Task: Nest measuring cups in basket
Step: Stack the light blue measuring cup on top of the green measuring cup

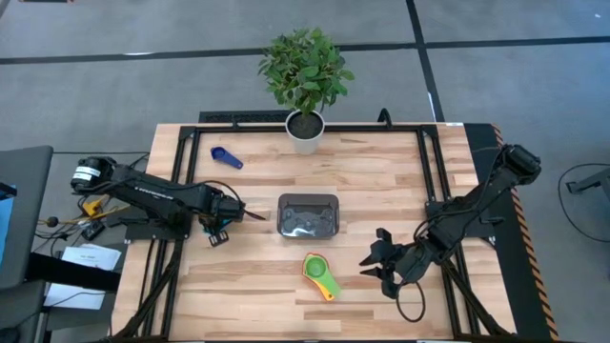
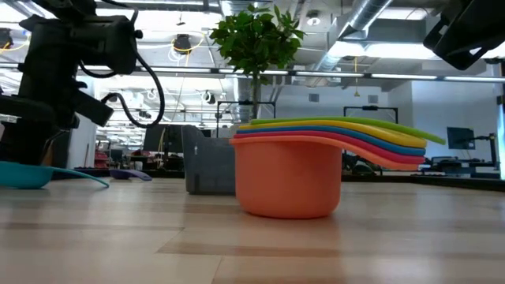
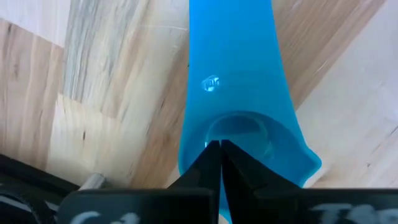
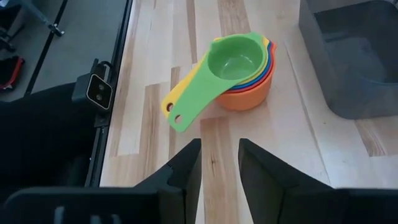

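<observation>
Left gripper (image 3: pixel 219 149) sits low over the left part of the table, fingers pinched fully together over the light blue cup (image 3: pixel 233 93). The wrist view shows the tips meeting over the inside of the cup, bowl under the fingers and flat handle running away from them; a rim pinch probably suits it, since the thin wall gives the fingers an edge to close on. In the low view the cup's handle (image 2: pixel 47 175) shows just above the wood, so whether it is lifted or resting cannot be told. Basket (image 1: pixel 308 214) is at table centre, dark grey, apparently with nothing in it, just beyond the left gripper's reach line. Nested stack (image 1: pixel 321 274) of cups lies near the front edge between basket and right arm, green cup (image 4: pixel 231 65) uppermost, orange cup (image 2: pixel 288 175) at the bottom, handles fanned to one side. Right gripper (image 4: pixel 219 165) hovers short of that stack, jaws apart and lined up on it, holding nothing. Dark blue cup (image 1: pixel 226 157) lies alone toward the back left, near the potted plant (image 1: pixel 305 76). Judgement: nesting is mostly done but outside the basket; two cups remain loose.
</observation>
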Robot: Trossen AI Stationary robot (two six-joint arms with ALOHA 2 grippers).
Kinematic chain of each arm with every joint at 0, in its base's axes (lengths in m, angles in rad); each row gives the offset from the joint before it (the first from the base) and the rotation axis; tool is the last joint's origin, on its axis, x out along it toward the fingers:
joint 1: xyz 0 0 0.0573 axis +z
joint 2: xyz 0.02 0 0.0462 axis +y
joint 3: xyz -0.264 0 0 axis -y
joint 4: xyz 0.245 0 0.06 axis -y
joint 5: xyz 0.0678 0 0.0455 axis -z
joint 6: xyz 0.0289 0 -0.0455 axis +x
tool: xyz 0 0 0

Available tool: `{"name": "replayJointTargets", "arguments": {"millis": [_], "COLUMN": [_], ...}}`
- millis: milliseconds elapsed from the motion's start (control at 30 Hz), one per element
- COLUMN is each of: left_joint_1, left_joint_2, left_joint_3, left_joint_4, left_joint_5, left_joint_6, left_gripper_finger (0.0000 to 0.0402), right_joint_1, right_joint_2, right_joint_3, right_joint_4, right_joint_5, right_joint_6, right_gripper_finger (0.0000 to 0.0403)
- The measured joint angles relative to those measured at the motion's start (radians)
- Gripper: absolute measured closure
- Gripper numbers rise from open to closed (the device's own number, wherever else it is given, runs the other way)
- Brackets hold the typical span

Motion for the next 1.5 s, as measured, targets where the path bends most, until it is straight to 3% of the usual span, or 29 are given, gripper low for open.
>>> {"name": "replayJointTargets", "arguments": {"millis": [400, 567, 667, 833, 967, 1067, 1233, 1500], "left_joint_1": [-0.009, -0.009, -0.009, -0.008, -0.008, -0.008, -0.008, -0.008], "left_joint_2": [0.000, 0.000, 0.000, 0.000, 0.000, 0.000, 0.000, 0.000], "left_joint_3": [0.160, 0.180, 0.174, 0.134, 0.083, 0.052, 0.021, 0.010], "left_joint_4": [-0.042, -0.097, -0.146, -0.202, -0.201, -0.202, -0.200, -0.143], "left_joint_5": [-0.008, -0.042, -0.062, -0.108, -0.083, -0.084, -0.078, -0.049], "left_joint_6": [0.138, 0.023, -0.059, -0.206, -0.251, -0.264, -0.261, -0.186], "left_gripper_finger": [0.0401, 0.0395, 0.0372, 0.0301, 0.0251, 0.0237, 0.0255, 0.0350], "right_joint_1": [0.013, 0.047, 0.062, 0.074, 0.073, 0.073, 0.073, 0.073], "right_joint_2": [0.000, 0.000, 0.000, 0.000, 0.000, 0.000, 0.000, 0.000], "right_joint_3": [0.000, 0.000, 0.000, 0.000, 0.000, 0.000, 0.001, 0.001], "right_joint_4": [0.000, -0.002, -0.002, -0.002, -0.003, -0.003, -0.004, -0.013], "right_joint_5": [0.001, 0.001, 0.018, 0.042, 0.044, 0.044, 0.044, 0.044], "right_joint_6": [0.011, 0.026, 0.026, 0.028, 0.037, 0.037, 0.037, 0.037], "right_gripper_finger": [0.0280, 0.0284, 0.0284, 0.0284, 0.0284, 0.0284, 0.0284, 0.0284]}}
